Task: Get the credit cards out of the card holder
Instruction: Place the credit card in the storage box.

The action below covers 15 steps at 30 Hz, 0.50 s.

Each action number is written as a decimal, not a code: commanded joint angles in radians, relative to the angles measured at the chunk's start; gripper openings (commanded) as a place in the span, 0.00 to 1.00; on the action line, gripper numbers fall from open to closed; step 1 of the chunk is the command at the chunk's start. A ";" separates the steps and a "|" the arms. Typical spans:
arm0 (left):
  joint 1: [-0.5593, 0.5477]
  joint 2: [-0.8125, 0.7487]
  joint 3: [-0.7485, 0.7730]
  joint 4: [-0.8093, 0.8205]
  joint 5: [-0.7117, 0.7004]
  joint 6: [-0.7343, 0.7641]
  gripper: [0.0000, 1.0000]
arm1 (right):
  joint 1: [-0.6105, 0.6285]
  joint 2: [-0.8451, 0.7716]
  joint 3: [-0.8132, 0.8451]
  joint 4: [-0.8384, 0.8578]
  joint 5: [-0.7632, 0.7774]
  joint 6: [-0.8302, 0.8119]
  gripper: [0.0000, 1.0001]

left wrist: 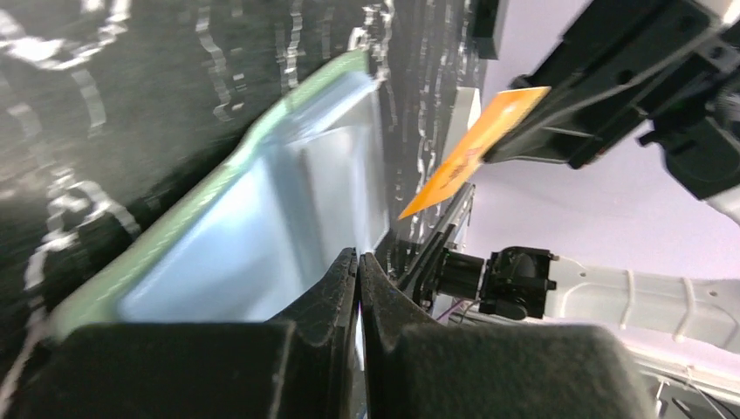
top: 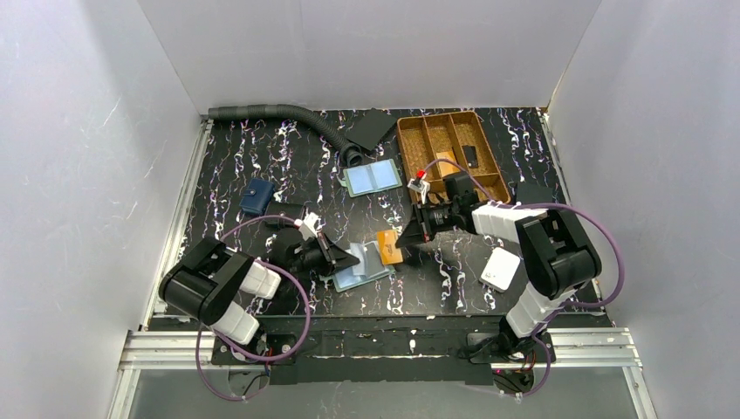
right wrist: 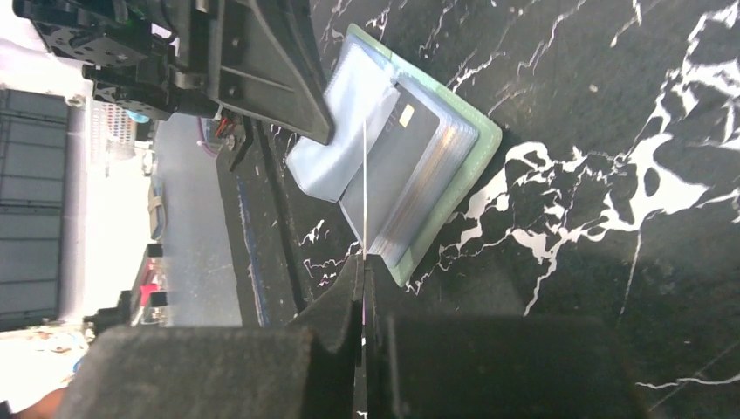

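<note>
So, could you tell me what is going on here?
The left end effector is shut on an edge of the open card holder, steadying it. The right end effector is shut on an orange card, raised above the holder. A dark card sits inside the holder, not yet removed.

Top view: bright, even light; the white walls (top: pixel 87 131) around the card holder (top: pixel 359 269) glow softly.
Shadows: faint, lost in the black table (top: pixel 262 148) beside the card holder.
Left wrist view: the card holder's blue panel is washed pale by glare and smeared; the orange card (left wrist: pixel 476 148) right of it is saturated; the left gripper (left wrist: pixel 359 262) in front of it is dark and blurred.
Right wrist view: the card holder is sharp; the background left of it is overexposed; the right gripper (right wrist: pixel 364 266) below it is out of focus.
</note>
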 commanded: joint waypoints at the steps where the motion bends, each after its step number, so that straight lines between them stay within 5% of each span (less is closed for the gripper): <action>1: 0.025 -0.025 -0.049 -0.057 -0.031 0.050 0.02 | -0.019 -0.088 0.083 -0.189 -0.019 -0.243 0.01; 7: 0.027 -0.246 -0.045 -0.376 -0.073 0.150 0.09 | -0.099 -0.211 0.195 -0.482 0.055 -0.537 0.01; 15: 0.027 -0.511 -0.012 -0.804 -0.154 0.277 0.28 | -0.254 -0.193 0.406 -0.518 0.287 -0.541 0.01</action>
